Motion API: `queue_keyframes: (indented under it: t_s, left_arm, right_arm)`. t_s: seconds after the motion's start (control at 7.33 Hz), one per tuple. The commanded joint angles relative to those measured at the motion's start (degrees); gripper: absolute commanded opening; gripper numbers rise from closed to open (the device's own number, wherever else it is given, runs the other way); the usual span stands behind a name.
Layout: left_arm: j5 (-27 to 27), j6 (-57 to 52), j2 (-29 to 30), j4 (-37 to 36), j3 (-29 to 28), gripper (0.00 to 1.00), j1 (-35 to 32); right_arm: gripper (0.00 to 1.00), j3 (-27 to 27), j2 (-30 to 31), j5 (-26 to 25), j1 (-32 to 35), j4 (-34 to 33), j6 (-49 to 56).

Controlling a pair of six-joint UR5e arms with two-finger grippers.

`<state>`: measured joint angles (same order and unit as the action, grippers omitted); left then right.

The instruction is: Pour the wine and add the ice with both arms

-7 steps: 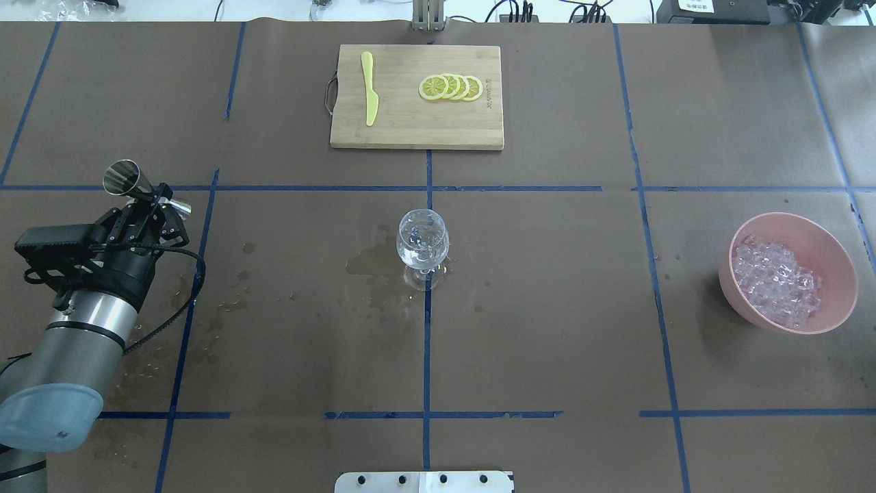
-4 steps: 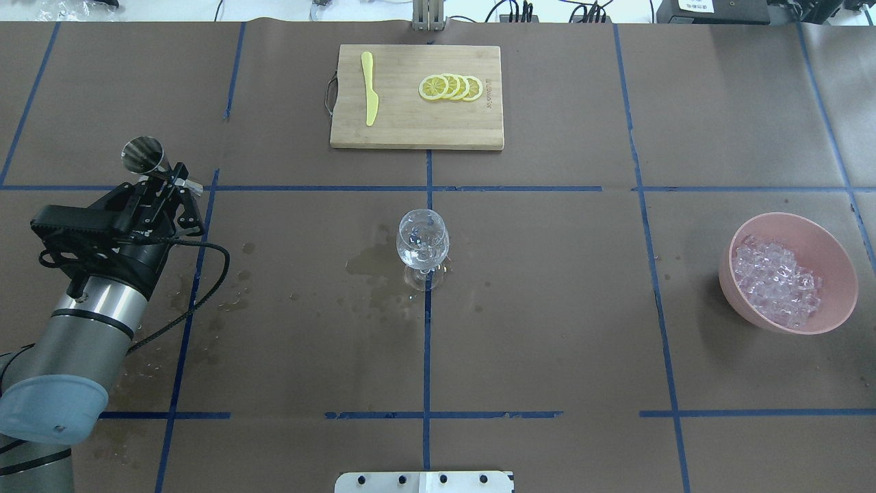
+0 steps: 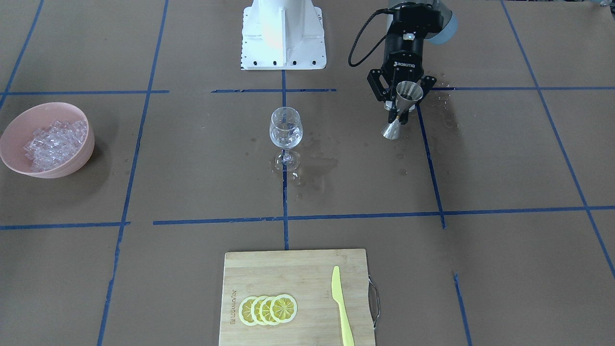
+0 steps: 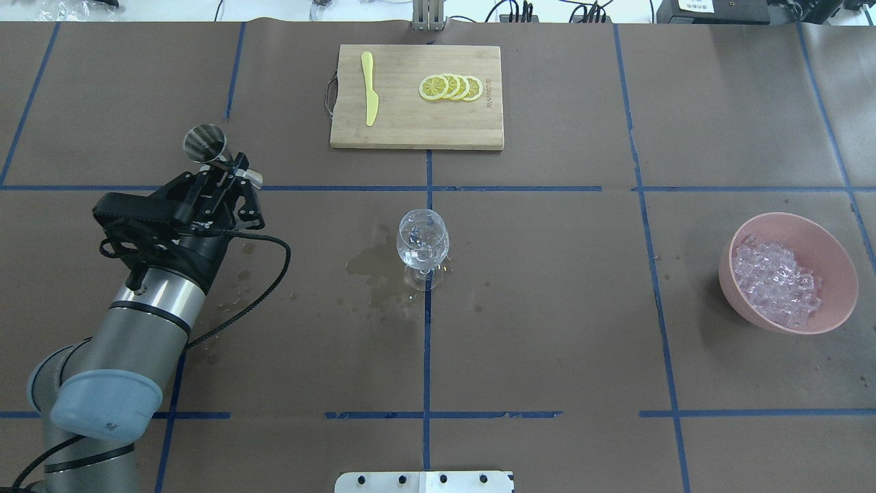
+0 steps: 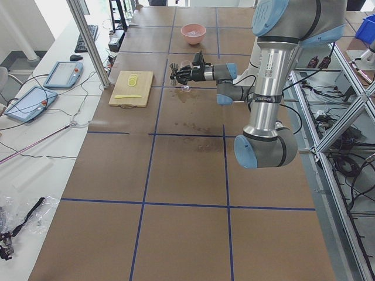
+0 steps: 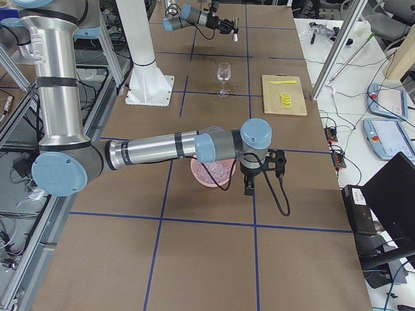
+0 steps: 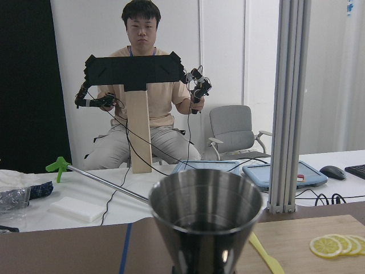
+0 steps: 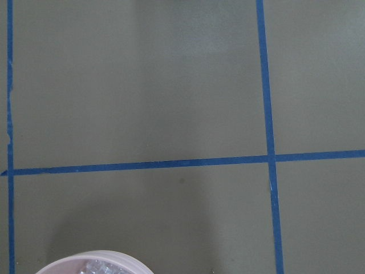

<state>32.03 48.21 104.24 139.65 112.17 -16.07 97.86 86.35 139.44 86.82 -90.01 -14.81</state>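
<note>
Steel, and just one of it: a single jigger (image 4: 204, 142) sits in your left gripper (image 4: 229, 177). The fingers are clamped narrow on its waist, and the wide cup mouth stands clear above them. You have two arms, the left arm (image 4: 147, 308) and the right arm (image 6: 155, 150). One wine glass (image 4: 423, 239) stands at the table's centre, and one pink bowl (image 4: 831, 260) by the right edge is heaped with ice (image 4: 773, 281). One cutting board (image 4: 410, 127) at the far edge carries four lemon slices (image 4: 452, 87) and one yellow knife (image 4: 369, 89). Your right gripper (image 6: 259, 173) hangs just beside the bowl and its jaws stand wide open. The wine is too faint to make out in jigger or glass. A wet patch (image 4: 369, 263) lies beside the glass's foot. Since a second ago your left arm has carried the jigger from the left edge toward the centre and the far edge; glass and bowl have not moved
</note>
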Motion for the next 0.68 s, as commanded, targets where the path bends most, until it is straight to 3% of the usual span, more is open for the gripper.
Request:
queue_keyframes:
  t_s: [0.0, 0.27, 0.55]
  left_arm:
    - [0.49, -2.85, 7.95, -9.33, -0.29, 0.0, 0.69]
    - [0.75, -3.38, 10.37, -16.32, -0.46, 0.0, 1.82]
    - [0.75, -9.15, 10.64, -17.04, -1.95, 0.0, 3.41]
  right_arm:
    - [1.0, 1.53, -0.47, -0.22, -1.55, 0.01, -2.58]
    - [1.0, 4.6, -0.48, -0.22, -2.88, 0.01, -6.79]
    - [1.0, 7.33, -0.13, -0.22, -4.1, 0.01, -10.48]
